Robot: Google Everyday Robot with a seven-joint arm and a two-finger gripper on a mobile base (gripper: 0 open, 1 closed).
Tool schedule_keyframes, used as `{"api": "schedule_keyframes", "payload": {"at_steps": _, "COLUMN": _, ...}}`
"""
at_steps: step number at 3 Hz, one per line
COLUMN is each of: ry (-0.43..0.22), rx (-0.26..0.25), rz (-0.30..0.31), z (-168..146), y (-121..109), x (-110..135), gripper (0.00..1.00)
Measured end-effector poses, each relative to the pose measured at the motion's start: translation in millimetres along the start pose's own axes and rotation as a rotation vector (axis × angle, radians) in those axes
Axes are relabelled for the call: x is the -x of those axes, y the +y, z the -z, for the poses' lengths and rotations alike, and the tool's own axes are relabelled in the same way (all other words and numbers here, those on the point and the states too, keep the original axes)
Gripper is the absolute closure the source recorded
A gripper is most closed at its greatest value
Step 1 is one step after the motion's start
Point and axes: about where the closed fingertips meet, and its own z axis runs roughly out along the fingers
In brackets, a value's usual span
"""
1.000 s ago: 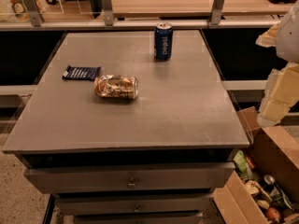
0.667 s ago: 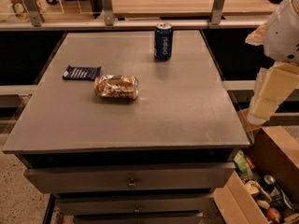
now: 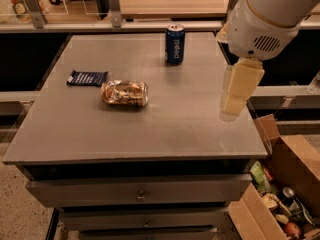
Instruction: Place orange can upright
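Note:
The orange can (image 3: 125, 93) lies on its side on the grey table (image 3: 150, 129), left of the middle, with its orange-gold and white wrap showing. My gripper (image 3: 231, 109) hangs from the white arm at the right, above the table's right edge. It points down and is well to the right of the can, not touching it. It holds nothing that I can see.
A dark blue can (image 3: 174, 44) stands upright at the back of the table. A flat dark blue snack packet (image 3: 87, 77) lies just left of the orange can. An open cardboard box (image 3: 285, 184) with several items stands on the floor at the right. Drawers (image 3: 140, 194) sit below the tabletop.
The arm has swung left from the right edge of the view, and the gripper now hangs over the table's right side. The cans and packet have not moved.

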Motion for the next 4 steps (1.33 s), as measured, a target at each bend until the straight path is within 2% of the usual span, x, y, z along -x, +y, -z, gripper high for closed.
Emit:
{"api": "schedule_keyframes", "payload": {"at_steps": 2, "ry": -0.061, "rx": 0.032, "rz": 0.143, "z": -34, "y": -12, "x": 92, "gripper": 0.0}}
{"api": "schedule_keyframes", "payload": {"at_steps": 3, "ry": -0.049, "rx": 0.055, "rz": 0.189, "z": -56, "y": -11, "x": 124, "gripper": 0.0}}
{"api": "schedule_keyframes", "payload": {"at_steps": 4, "ry": 0.003, "rx": 0.094, "rz": 0.215, "z": -90, "y": -11, "x": 149, "gripper": 0.0}}
